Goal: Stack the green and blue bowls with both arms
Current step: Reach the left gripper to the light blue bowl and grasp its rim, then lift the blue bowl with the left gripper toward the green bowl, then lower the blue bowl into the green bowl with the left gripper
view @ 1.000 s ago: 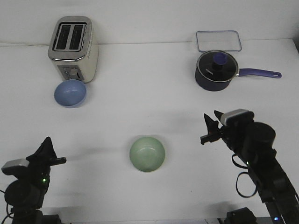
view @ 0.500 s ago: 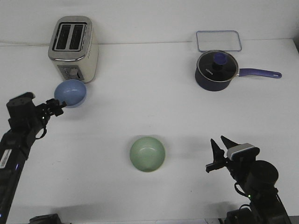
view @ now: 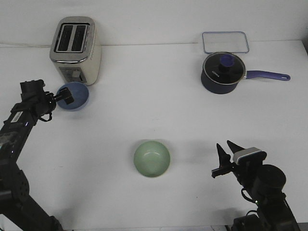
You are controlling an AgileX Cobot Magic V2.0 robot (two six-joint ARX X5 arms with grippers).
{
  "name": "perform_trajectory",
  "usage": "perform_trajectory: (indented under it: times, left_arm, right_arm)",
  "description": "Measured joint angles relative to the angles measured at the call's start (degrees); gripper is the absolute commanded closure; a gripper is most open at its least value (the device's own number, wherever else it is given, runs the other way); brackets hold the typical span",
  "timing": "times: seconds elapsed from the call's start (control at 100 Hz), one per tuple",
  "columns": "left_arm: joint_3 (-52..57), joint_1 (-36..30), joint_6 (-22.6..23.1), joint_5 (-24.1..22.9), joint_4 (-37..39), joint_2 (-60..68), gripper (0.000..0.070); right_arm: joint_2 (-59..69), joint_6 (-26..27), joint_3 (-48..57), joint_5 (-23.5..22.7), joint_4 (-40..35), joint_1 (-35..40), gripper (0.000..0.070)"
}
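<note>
**Left fingers at the blue bowl, green bowl alone at mid-desk**

Front view. The white desk [view: 144, 106] is seen from above and slightly forward. The blue bowl [view: 76, 95] is set upright at the far left, just in front of the cream and silver toaster [view: 76, 49] and nearly touching its base. The left gripper [view: 66, 96] is reached in from the left edge, and its dark fingers [view: 70, 98] are placed over the near left rim of the blue bowl; whether the rim is pinched between them or they are merely laid across it cannot be told from this angle. The left arm [view: 21, 125] is stretched from the lower left corner up to that bowl.

The green bowl [view: 151, 158] is set upright near the middle of the desk, towards the front, well apart from the blue bowl and from both arms. The right gripper [view: 224, 158] is held low at the right, with its fingers [view: 221, 156] spread apart and nothing between them; it is pointed towards the green bowl but kept clear of it. A light grey block [view: 249, 155] is seen on top of the right arm [view: 264, 192].

At the far right, a dark navy saucepan [view: 222, 73] with a lid and a long purple handle is placed, and a clear rectangular container [view: 225, 42] is placed just behind it.
</note>
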Motion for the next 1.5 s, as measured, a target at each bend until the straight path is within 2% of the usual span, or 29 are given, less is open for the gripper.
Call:
perform_trajectory:
  times: [0.09,0.13,0.18,0.3,0.33,0.44,0.68,0.8,0.98,1.04,1.19,1.36,1.5]
  left_arm:
    - [1.88,0.0,0.02,0.02,1.27,3.45,0.0091]
    - [2.62,0.0,0.02,0.04,1.42,4.76,0.0146]
    - [3.41,0.0,0.04,0.04,1.42,6.16,0.0274]
    - [3.91,0.0,0.07,0.04,1.46,7.76,0.07]
    - [3.91,0.0,0.09,0.07,1.42,7.76,0.0681]
    - [4.09,0.0,0.48,0.52,1.14,7.76,0.0686]
    - [4.24,0.11,3.04,5.46,-4.42,3.61,0.0686]
    - [4.24,0.31,5.42,10.95,-7.65,-4.2,0.0686]
    - [4.72,0.02,8.68,24.28,-14.49,-16.79,0.0686]
    - [4.57,-1.07,9.94,27.3,-17.7,-19.76,0.0686]
    - [-2.71,-8.7,11.82,28.44,-18.45,-26.47,0.0686]
    - [-16.06,-22.21,8.44,28.2,-8.2,-31.54,0.0686]
    - [-19.82,-33.2,6.34,22.73,-6.34,-30.53,0.0686]
  right_arm:
    - [0.0,0.0,0.0,0.02,-0.17,0.0,0.0441]
    - [0.0,0.0,0.0,0.02,-0.17,0.0,0.0441]
    - [0.0,0.0,0.0,0.0,-0.2,0.0,0.0441]
    - [0.0,0.0,0.0,0.02,-0.26,0.0,0.0441]
    - [0.0,0.0,0.0,0.04,-0.26,0.0,0.0441]
    - [0.0,0.0,0.0,0.09,-0.26,0.0,0.0441]
    - [0.0,-0.02,0.0,0.09,-0.26,0.0,0.0441]
    - [0.0,-0.02,0.0,0.11,-0.26,0.0,0.0441]
    - [0.0,-0.02,0.0,0.11,-0.26,0.0,0.0441]
    - [0.0,-0.02,0.0,0.09,-0.26,0.0,0.0441]
    - [0.0,-0.02,0.0,0.04,-0.26,0.0,0.0441]
    - [0.0,-0.02,0.0,0.04,-0.26,0.0,0.0441]
    - [0.0,-0.02,0.0,0.04,-0.26,0.0,0.0441]
